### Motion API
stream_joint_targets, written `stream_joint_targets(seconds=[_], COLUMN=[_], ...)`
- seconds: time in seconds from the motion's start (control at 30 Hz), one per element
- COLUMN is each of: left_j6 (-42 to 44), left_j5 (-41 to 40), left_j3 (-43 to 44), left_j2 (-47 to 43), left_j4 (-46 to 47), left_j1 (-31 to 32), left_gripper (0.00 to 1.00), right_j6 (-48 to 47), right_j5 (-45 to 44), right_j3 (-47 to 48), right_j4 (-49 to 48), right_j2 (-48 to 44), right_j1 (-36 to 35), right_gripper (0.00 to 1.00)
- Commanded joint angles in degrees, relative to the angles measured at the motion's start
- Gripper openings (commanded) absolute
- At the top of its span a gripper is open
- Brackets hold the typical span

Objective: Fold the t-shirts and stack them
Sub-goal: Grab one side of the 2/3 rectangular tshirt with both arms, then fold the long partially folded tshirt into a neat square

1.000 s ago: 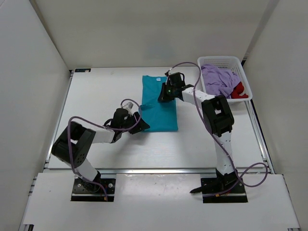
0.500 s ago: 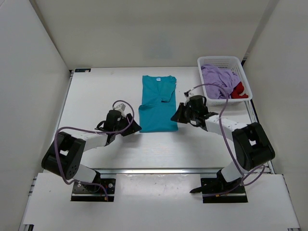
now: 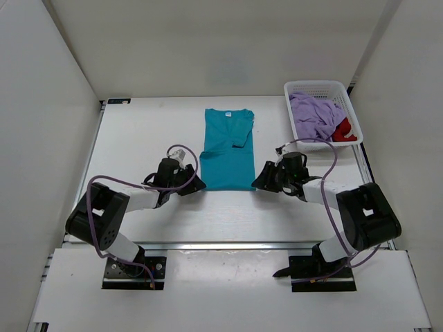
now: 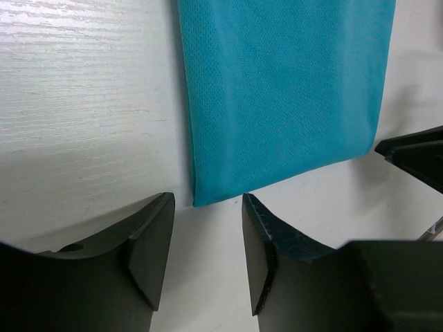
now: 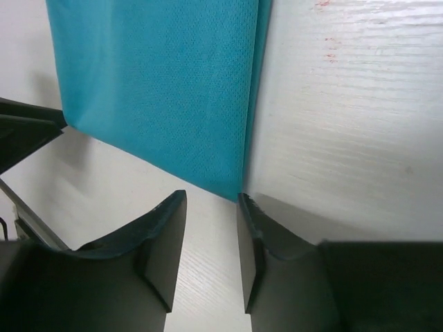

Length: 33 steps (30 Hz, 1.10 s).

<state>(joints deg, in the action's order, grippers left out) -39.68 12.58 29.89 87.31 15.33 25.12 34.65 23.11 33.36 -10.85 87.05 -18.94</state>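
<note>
Your teal t-shirt [image 3: 228, 149] lay in the middle of the table [image 3: 138, 138], folded into a narrow strip. Its long axis ran from the top of the overhead view down toward the arms, and its bottom hem offered one corner to each arm. The left gripper [image 3: 194, 185] sat at the lower-left corner. In its wrist view that corner lay between the fingertips, with the jaws partly apart. The right gripper [image 3: 261, 181] mirrored this at the lower-right corner, its jaws likewise apart. Neither arm was nearer. You would likely need both to only close on the hem. The lavender t-shirt [image 3: 311, 114] and red t-shirt [image 3: 344, 130] lay heaped in the basket [image 3: 315, 88] at upper right.
</note>
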Motion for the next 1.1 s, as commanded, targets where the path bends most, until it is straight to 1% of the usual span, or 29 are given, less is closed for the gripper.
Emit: stream_joint_targets(seconds=[0.0,0.13,0.2,0.23,0.27,0.33,0.4,0.43,0.47,0.5,0.6,0.67,0.73,0.77,0.8,0.83,0.87,0.9,0.93,0.97,1.0,1.07], left_j6=[1.4,1.4,1.5,1.7,1.6,1.5,1.6,1.5,1.4,1.1,1.3,2.1,4.6,4.5,5.5,5.6,5.3,4.9,3.9,3.2,3.0,3.7], left_j5=[-2.2,-2.3,-2.1,-2.1,-1.8,-1.4,-1.2,-2.0,-2.4,-2.1,-1.7,-1.9,-3.1,-3.3,-4.1,-5.0,-5.4,-6.8,-6.9,-7.5,-8.3,-9.0], left_j3=[0.3,1.7,1.8,2.4,2.2,2.3,1.8,1.8,1.8,1.6,-0.3,-2.5,-5.0,-6.2,-6.9,-8.3,-9.6,-10.1,-9.9,-8.7,-7.4,-0.4], left_j2=[1.8,3.7,4.3,4.6,4.6,4.4,4.0,3.2,2.4,1.8,-3.5,-7.5,-12.5,-16.5,-20.9,-23.4,-28.5,-34.0,-36.7,-41.5,-44.8,-46.4], left_j4=[-3.6,-3.3,-3.3,-3.1,-2.9,-3.1,-3.4,-3.4,-3.7,-4.3,-6.4,-9.0,-14.8,-15.3,-21.0,-24.7,-28.8,-31.0,-35.3,-38.8,-40.5,-44.8], left_j1=[0.6,1.2,1.9,2.0,1.7,1.4,1.3,1.4,1.7,1.8,2.1,3.4,5.4,5.8,7.4,8.8,9.1,9.9,11.2,11.9,12.3,12.1], left_gripper=[0.54,0.49,0.42,0.40,0.36,0.22,0.11,0.06,0.02,0.00,0.00,0.00,0.00,0.00,0.00,0.00,0.00,0.00,0.00,0.00,0.00,0.00], right_j6=[-0.5,-1.3,-1.3,-0.8,-0.7,0.0,0.5,1.0,0.9,1.0,0.3,0.2,1.4,1.9,2.6,4.1,5.5,7.0,7.5,8.8,8.9,8.3], right_j5=[-1.8,-1.1,-0.6,0.6,1.4,2.1,4.0,4.3,4.5,3.4,1.5,0.7,-1.2,-2.3,-3.7,-5.4,-6.7,-10.0,-12.5,-13.3,-14.5,-13.1], right_j3=[-1.3,0.4,1.4,1.4,1.9,2.1,1.4,1.1,1.0,1.0,-0.4,-3.8,-6.9,-9.1,-9.6,-10.7,-11.2,-11.1,-11.0,-10.3,-8.6,-5.5], right_j4=[-2.4,-0.2,-0.3,0.0,-1.0,-2.1,-4.4,-5.0,-4.4,-3.2,0.0,2.1,3.8,5.1,7.1,9.9,10.8,14.9,17.6,18.7,20.4,22.4], right_j2=[-3.1,1.7,4.4,4.8,5.6,6.0,5.9,5.2,4.7,3.5,-1.1,-4.6,-10.0,-12.9,-14.3,-17.3,-20.7,-22.3,-25.8,-27.9,-28.7,-30.1], right_j1=[1.2,0.7,0.2,0.1,0.0,-0.2,0.0,0.0,0.1,-0.1,-1.6,-3.8,-8.8,-11.6,-13.3,-16.9,-21.2,-23.4,-27.5,-29.6,-30.0,-29.0], right_gripper=[0.35,0.34,0.33,0.33,0.31,0.24,0.09,0.06,0.00,0.00,0.00,0.00,0.00,0.00,0.00,0.00,0.00,0.00,0.00,0.00,0.00,0.00])
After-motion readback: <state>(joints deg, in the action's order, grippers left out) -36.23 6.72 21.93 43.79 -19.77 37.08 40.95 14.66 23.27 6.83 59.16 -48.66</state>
